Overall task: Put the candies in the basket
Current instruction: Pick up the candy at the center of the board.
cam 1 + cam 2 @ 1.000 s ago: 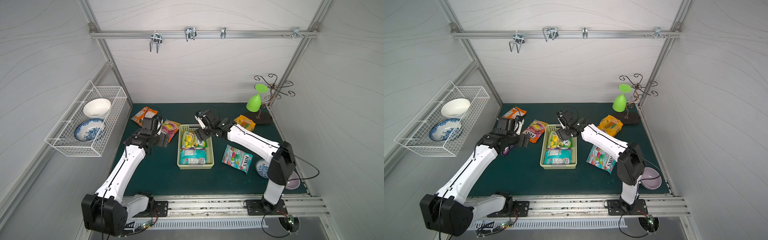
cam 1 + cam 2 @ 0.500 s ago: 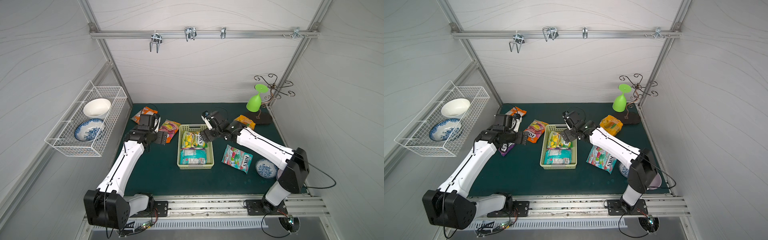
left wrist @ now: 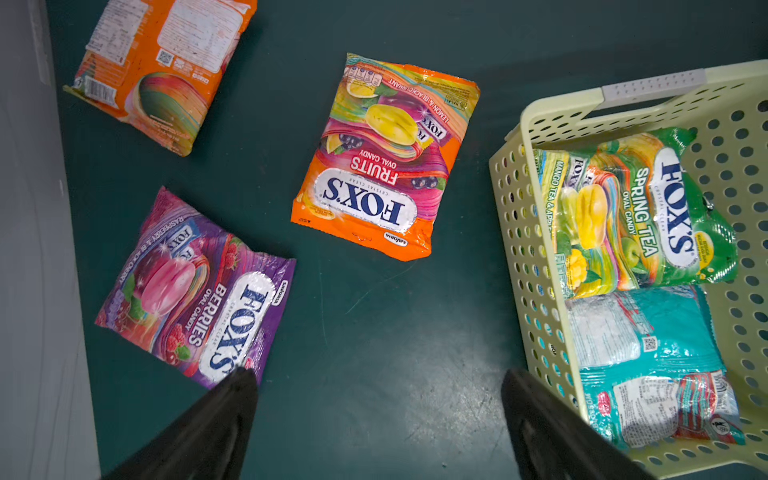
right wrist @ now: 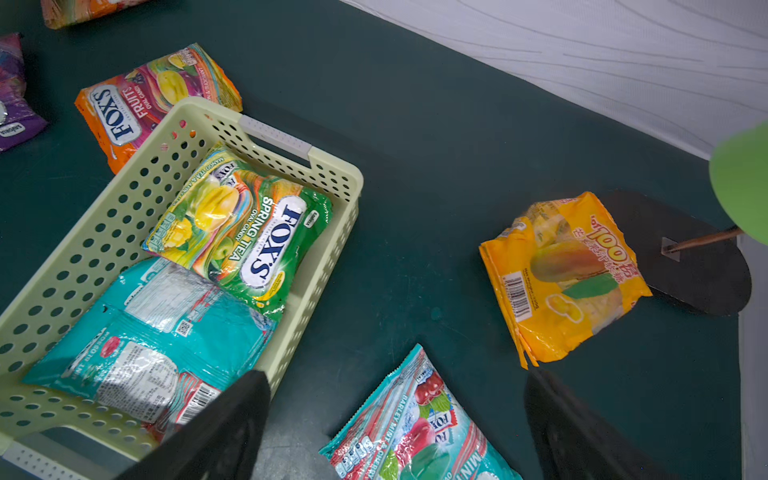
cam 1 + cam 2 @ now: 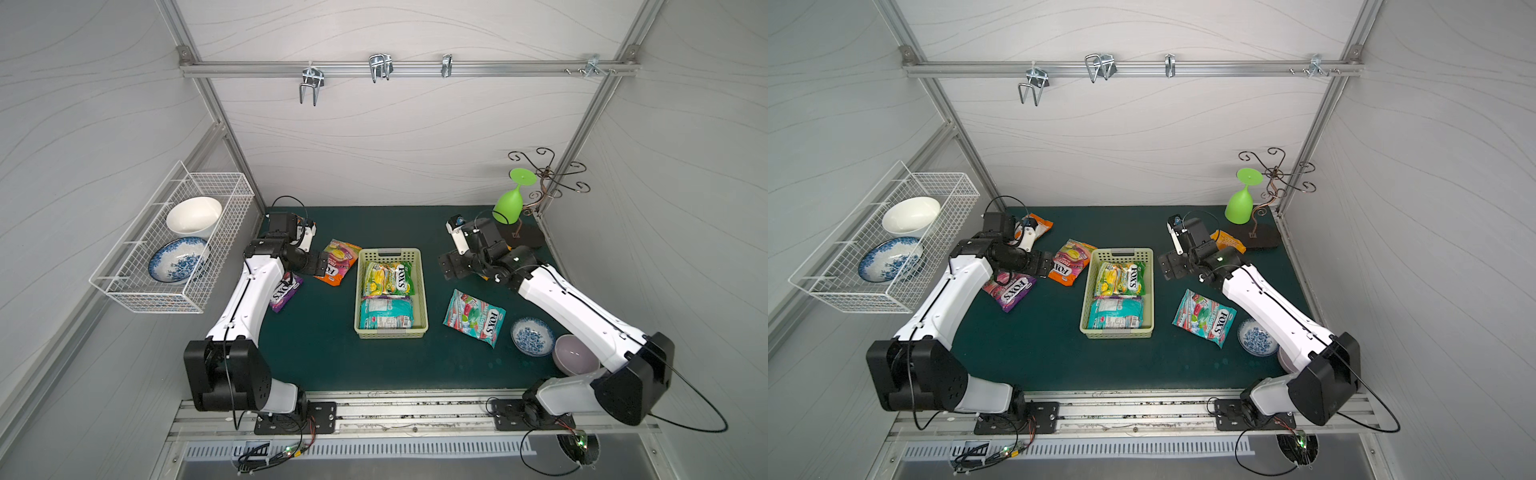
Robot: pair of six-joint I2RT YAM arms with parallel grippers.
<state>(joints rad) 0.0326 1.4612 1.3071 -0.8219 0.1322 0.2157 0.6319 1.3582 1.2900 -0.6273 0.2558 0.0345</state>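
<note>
The basket [image 5: 390,252] is sitting in the middle of the green mat [image 5: 332,353], between the two arms. I think that is so each arm can reach it from its own side. Some candies are already lying flat inside it: a green bag [image 5: 388,279] at the far end and a teal bag [image 5: 386,312] at the near end, filling most of the floor.

The left gripper [image 3: 380,415] is hanging over bare mat with its fingers spread wide and nothing between them. Three bags are waiting on its side: a purple bag [image 3: 195,286] close to one fingertip, an orange fruit bag [image 3: 382,166] nearer the basket, and a plain orange bag [image 3: 162,66] lying label-side down by the far wall. I think this arm is lining up for one of them, but I cannot tell which.

The right gripper [image 4: 399,419] is also wide open and holding nothing — it is hovering just beside the basket's wall. A yellow bag [image 4: 565,278] is lying just beside the black foot of the stand [image 4: 702,266], and a minty teal bag [image 5: 473,316] is lying on the mat near a small blue bowl [image 5: 532,336].

So five bags are waiting outside. The bags are flat and slippery-looking, so I think the wide fingers are there to come down over an edge and pinch — a shallow grab could slide off.
</note>
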